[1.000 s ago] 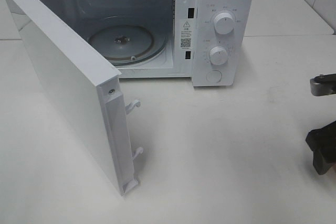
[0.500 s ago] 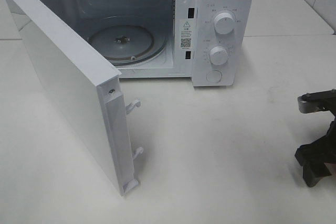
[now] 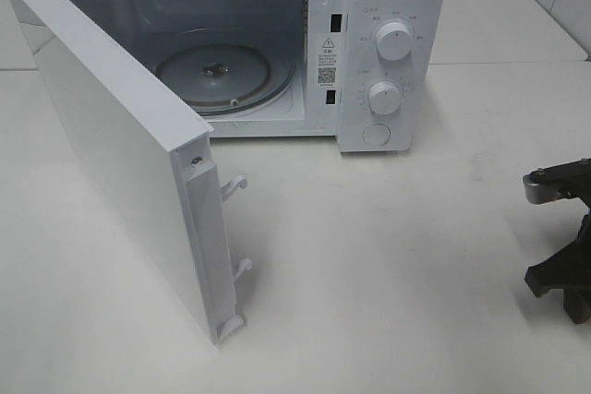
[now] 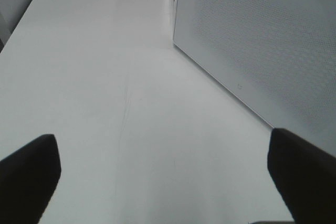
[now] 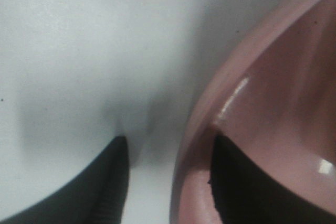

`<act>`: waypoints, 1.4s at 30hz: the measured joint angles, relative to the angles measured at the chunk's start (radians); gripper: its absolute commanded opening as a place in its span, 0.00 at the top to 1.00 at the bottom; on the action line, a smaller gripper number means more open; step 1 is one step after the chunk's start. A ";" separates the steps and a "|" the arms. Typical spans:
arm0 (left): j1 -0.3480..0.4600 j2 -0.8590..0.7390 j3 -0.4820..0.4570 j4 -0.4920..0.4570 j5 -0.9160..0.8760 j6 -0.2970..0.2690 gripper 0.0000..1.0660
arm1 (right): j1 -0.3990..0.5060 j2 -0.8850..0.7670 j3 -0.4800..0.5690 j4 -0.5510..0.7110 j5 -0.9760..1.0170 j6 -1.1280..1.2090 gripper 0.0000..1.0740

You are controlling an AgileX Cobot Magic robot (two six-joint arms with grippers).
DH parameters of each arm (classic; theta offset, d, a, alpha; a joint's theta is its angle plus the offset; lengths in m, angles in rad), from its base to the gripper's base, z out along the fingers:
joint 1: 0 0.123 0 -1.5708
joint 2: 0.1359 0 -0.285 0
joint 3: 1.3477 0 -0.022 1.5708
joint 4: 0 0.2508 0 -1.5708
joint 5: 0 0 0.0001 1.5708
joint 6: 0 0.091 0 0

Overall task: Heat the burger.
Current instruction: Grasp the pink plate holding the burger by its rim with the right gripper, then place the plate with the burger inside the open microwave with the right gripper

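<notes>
The right end effector point(image 5: 169, 140) stands partly open astride the rim of the pink plate point(image 5: 231, 72). 1 finger is outside it and 1 inside the dish, with bench point(image 5: 79, 51) showing between the outer finger and the rim, so nothing is clamped. The burger appears in no view; the microwave point(image 3: 388, 6) turntable point(image 3: 212, 71) carries nothing. The likely risk is that a shallow pinch on that glossy rim slips or tips the plate, spilling its load. The right arm sits low at bench level, well apart from the microwave. The left end effector point(image 4: 163, 145) hangs wide open and empty beside the microwave door point(image 4: 262, 51).
</notes>
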 measured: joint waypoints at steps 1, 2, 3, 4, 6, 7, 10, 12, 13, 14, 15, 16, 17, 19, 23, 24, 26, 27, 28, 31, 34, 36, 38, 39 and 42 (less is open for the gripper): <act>0.000 0.000 0.000 0.000 0.000 0.000 0.06 | 0.000 0.000 0.000 0.000 0.000 0.000 0.80; 0.000 0.000 0.000 0.000 0.000 0.000 0.06 | -0.001 0.000 0.000 -0.007 0.000 0.000 0.88; 0.000 0.000 0.000 0.000 0.000 0.000 0.06 | -0.001 0.000 0.000 -0.007 0.000 0.000 0.88; 0.000 0.000 0.000 0.000 0.000 0.000 0.06 | -0.002 0.000 0.000 -0.017 -0.001 0.002 1.00; 0.000 0.000 0.000 0.000 0.000 0.000 0.06 | -0.002 -0.002 -0.002 -0.013 0.007 0.007 1.00; 0.000 0.000 0.000 0.000 0.000 0.000 0.06 | -0.002 -0.003 -0.003 -0.008 0.011 0.009 1.00; 0.000 0.000 0.000 0.000 0.000 0.000 0.06 | -0.002 -0.003 -0.005 -0.006 0.010 0.015 1.00; 0.000 0.000 0.000 0.000 0.000 0.000 0.06 | -0.002 -0.003 -0.005 -0.004 0.010 0.016 1.00; 0.000 0.000 0.000 0.000 0.000 0.000 0.06 | -0.002 -0.003 -0.005 -0.003 0.010 0.020 1.00; 0.000 0.000 0.000 0.000 0.000 0.000 0.06 | -0.002 -0.003 -0.005 -0.003 0.010 0.020 1.00; 0.000 0.000 0.000 0.000 0.000 0.000 0.06 | -0.002 -0.003 -0.005 -0.003 0.010 0.023 1.00; 0.000 0.000 0.000 0.000 0.000 0.000 0.06 | -0.002 -0.003 -0.005 -0.003 0.010 0.027 1.00; 0.000 0.000 0.000 0.000 0.000 0.000 0.06 | -0.002 -0.003 -0.005 -0.003 0.010 0.027 1.00; 0.000 0.000 0.000 0.000 0.000 0.000 0.06 | 0.000 -0.003 -0.005 -0.016 0.011 0.047 1.00; 0.000 0.000 0.000 0.000 0.000 0.000 0.06 | 0.001 -0.003 -0.005 -0.026 0.014 0.075 1.00; 0.000 0.000 0.000 0.000 0.000 0.000 0.06 | 0.001 -0.003 -0.005 -0.033 0.014 0.086 1.00; 0.000 0.000 0.000 0.000 0.000 0.000 0.06 | 0.001 -0.003 -0.005 -0.043 0.015 0.105 1.00; 0.000 0.000 0.000 0.000 0.000 0.000 0.06 | 0.001 -0.003 -0.005 -0.045 0.015 0.111 1.00; 0.000 0.000 0.000 0.000 0.000 0.000 0.06 | 0.001 -0.003 -0.005 -0.045 0.015 0.111 1.00; 0.000 0.000 0.000 0.000 0.000 0.000 0.06 | 0.016 -0.012 -0.005 -0.074 0.019 0.137 1.00; 0.000 0.000 0.000 0.000 0.000 0.000 0.06 | 0.038 -0.013 -0.003 -0.114 0.034 0.188 1.00; 0.000 0.000 0.000 0.000 0.000 0.000 0.06 | 0.048 -0.013 -0.003 -0.132 0.042 0.207 1.00; 0.000 0.000 0.000 0.000 0.000 0.000 0.06 | 0.068 -0.013 -0.003 -0.160 0.056 0.241 1.00; 0.000 0.000 0.000 0.000 0.000 0.000 0.06 | 0.088 -0.012 -0.003 -0.192 0.070 0.271 1.00; 0.000 0.000 0.000 0.000 0.000 0.000 0.06 | 0.120 -0.012 -0.003 -0.239 0.097 0.322 1.00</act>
